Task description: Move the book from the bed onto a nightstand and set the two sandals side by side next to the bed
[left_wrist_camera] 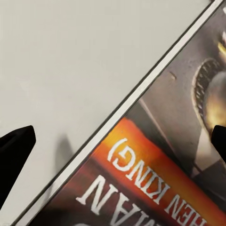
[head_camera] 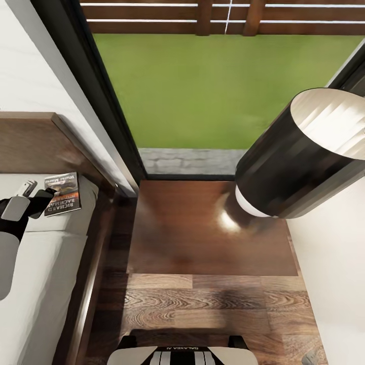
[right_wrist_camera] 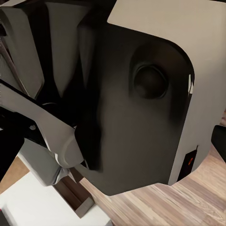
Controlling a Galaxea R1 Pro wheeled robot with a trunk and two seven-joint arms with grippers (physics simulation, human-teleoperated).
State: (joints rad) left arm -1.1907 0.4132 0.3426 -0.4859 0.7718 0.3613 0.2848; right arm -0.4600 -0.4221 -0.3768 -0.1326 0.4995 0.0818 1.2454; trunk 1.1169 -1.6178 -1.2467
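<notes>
The book (head_camera: 63,193), a dark paperback with an orange band, lies flat on the off-white mattress of the bed (head_camera: 45,274), close to the brown headboard. My left gripper (head_camera: 37,195) hovers open at the book's left edge. In the left wrist view the cover (left_wrist_camera: 165,160) fills one side and bare mattress the other, with the open left gripper (left_wrist_camera: 117,146) straddling the book's white edge. The nightstand (head_camera: 203,243), dark brown with a glossy top, stands right of the bed. Of the sandals, only the grey tip of one is in view, on the floor at the bottom right edge of the head view. The right gripper (right_wrist_camera: 113,150) faces my own body.
A large black-shaded lamp (head_camera: 304,152) overhangs the nightstand's right back corner. Behind it is a tall black-framed window (head_camera: 101,101) onto grass. Wood-plank floor (head_camera: 203,309) runs between the nightstand and my base (head_camera: 177,352). A white wall closes the right side.
</notes>
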